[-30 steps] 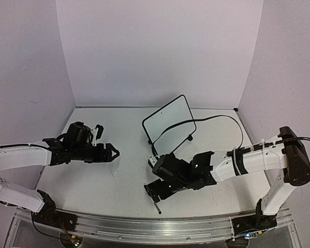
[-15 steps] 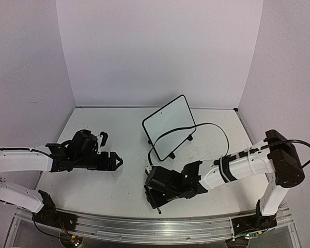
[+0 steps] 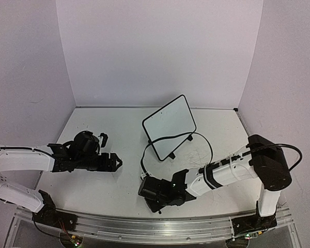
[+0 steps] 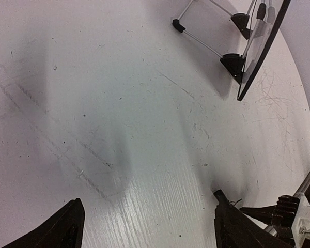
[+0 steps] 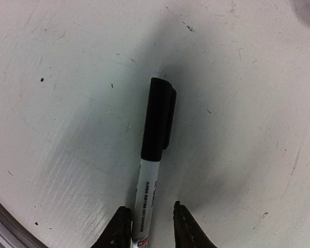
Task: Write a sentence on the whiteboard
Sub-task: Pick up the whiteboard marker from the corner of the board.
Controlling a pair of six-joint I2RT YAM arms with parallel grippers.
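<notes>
Straddling the white barrel of a capped black marker, the right gripper is seen with its fingers drawn close on either side; whether the barrel is actually clamped cannot be told. The marker is laid flat on the table, in front of the whiteboard, which is stood upright. Left of the whiteboard, the left gripper is held spread wide above the table.

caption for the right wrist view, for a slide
Fingers of the right gripper straddle a capped marker lying on the table
</notes>
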